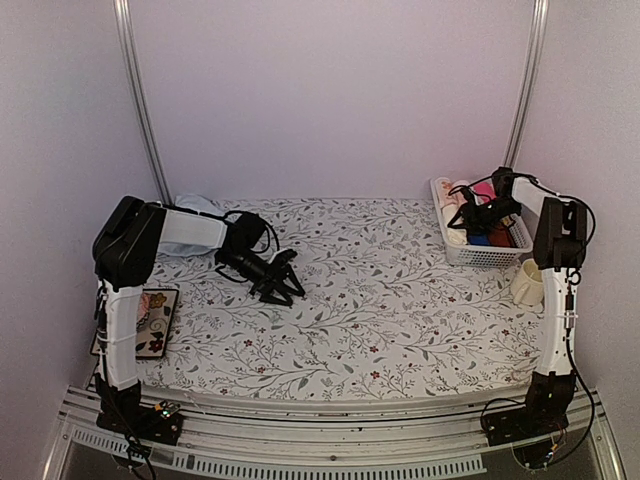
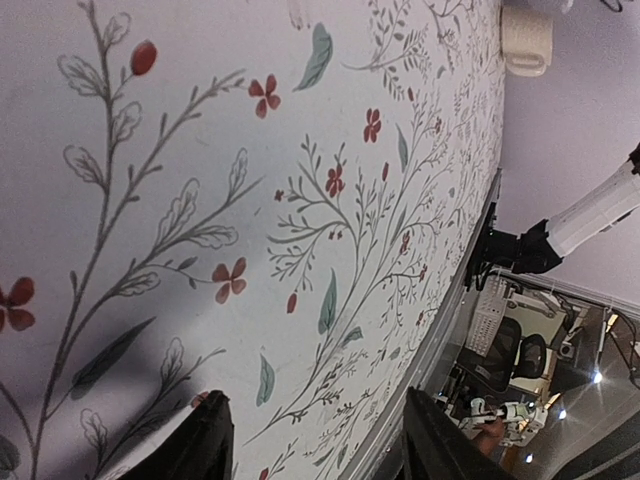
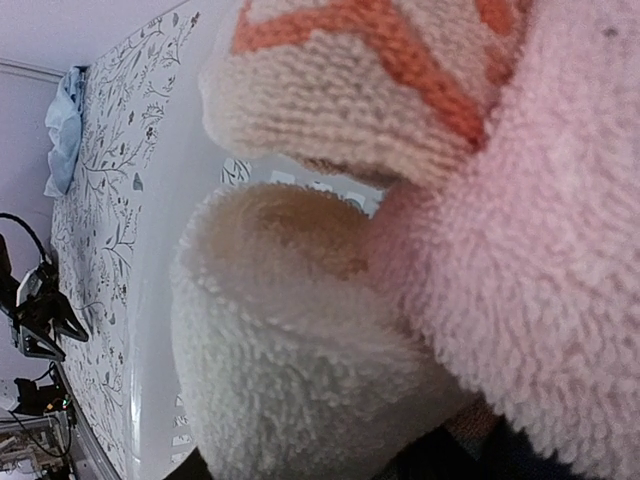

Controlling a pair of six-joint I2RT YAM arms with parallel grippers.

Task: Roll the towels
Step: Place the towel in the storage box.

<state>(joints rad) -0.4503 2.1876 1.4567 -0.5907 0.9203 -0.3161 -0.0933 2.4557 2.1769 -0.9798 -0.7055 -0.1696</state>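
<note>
The cream towel (image 3: 290,340) lies as a fluffy roll in the white basket (image 1: 490,257) at the back right. My right gripper (image 3: 320,465) reaches down into the basket (image 3: 150,330) with its dark fingers on either side of this roll; the roll hides most of them. The light blue towel (image 1: 195,205) lies crumpled at the table's back left, behind my left arm, and shows far off in the right wrist view (image 3: 65,125). My left gripper (image 1: 280,280) hangs open low over the flowered tablecloth (image 2: 300,200), nothing between its fingers (image 2: 212,440).
A pink fluffy cloth (image 3: 560,250) and a cream cloth with orange stripes (image 3: 370,80) press against the roll in the basket. A cream cup (image 1: 527,283) stands in front of the basket. A patterned card (image 1: 155,322) lies at the left edge.
</note>
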